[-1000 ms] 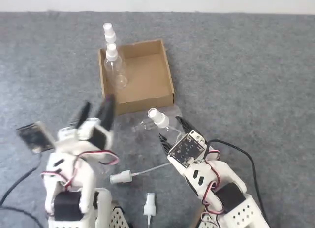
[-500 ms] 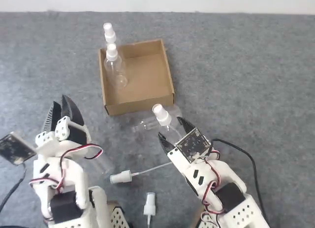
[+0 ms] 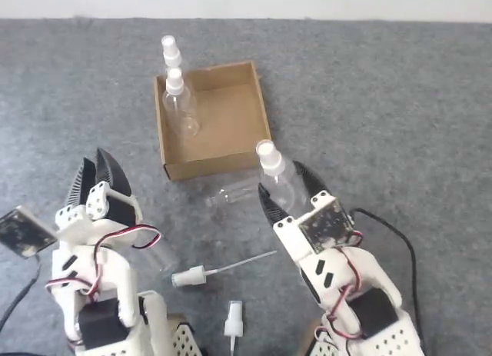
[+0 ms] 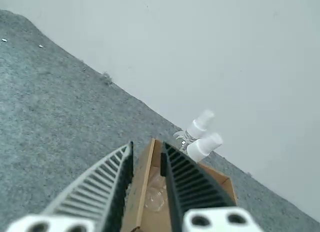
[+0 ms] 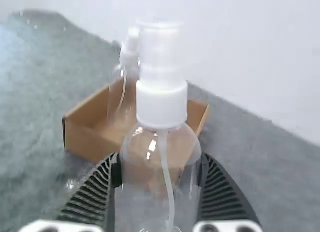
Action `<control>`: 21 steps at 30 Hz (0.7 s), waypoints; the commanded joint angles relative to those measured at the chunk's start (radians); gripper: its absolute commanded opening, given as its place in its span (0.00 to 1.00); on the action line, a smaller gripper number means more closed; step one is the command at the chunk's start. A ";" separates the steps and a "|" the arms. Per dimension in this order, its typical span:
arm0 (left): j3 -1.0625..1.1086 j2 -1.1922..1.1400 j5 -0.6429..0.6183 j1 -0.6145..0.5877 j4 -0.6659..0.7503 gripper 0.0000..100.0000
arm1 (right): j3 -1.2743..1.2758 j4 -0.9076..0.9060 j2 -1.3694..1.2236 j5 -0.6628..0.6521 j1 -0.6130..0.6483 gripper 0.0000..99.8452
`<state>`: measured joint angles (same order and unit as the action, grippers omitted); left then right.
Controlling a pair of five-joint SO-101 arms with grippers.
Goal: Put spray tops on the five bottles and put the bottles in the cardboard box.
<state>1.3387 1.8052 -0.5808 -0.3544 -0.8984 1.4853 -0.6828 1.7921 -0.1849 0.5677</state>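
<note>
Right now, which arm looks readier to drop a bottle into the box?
Right. The right gripper is shut on a bottle with its spray top on, held upright just beside the box. The left gripper holds nothing and sits farther from the box.

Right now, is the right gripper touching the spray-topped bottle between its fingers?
Touching. The right wrist view shows the right gripper's fingers pressed against both sides of the bottle, with no gap.

We see one clear, capped bottle (image 3: pixel 278 179) upright in the right claw (image 3: pixel 280 181), two others standing inside the open cardboard box (image 3: pixel 219 162), and two spray tops (image 3: pixel 192 277) (image 3: pixel 234 319) lying loose.
</note>
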 commanded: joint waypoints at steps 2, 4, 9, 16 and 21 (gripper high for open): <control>-0.025 0.014 0.000 -0.002 0.041 0.08 | -0.198 0.050 -0.012 -0.002 -0.012 0.01; -0.013 0.014 0.000 -0.002 0.057 0.08 | -0.239 0.094 -0.076 -0.002 -0.016 0.01; 0.041 0.014 0.026 -0.005 0.140 0.08 | -0.353 0.217 -0.329 0.000 -0.013 0.01; 0.044 0.014 0.040 -0.006 0.140 0.08 | -0.505 0.406 -0.677 0.115 -0.010 0.01; 0.047 0.014 0.040 -0.006 0.140 0.08 | -0.580 0.572 -0.909 0.224 0.025 0.01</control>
<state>1.3924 1.8052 -0.5501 -0.3560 -0.7925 1.0249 -0.2394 1.0495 -0.0269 0.5646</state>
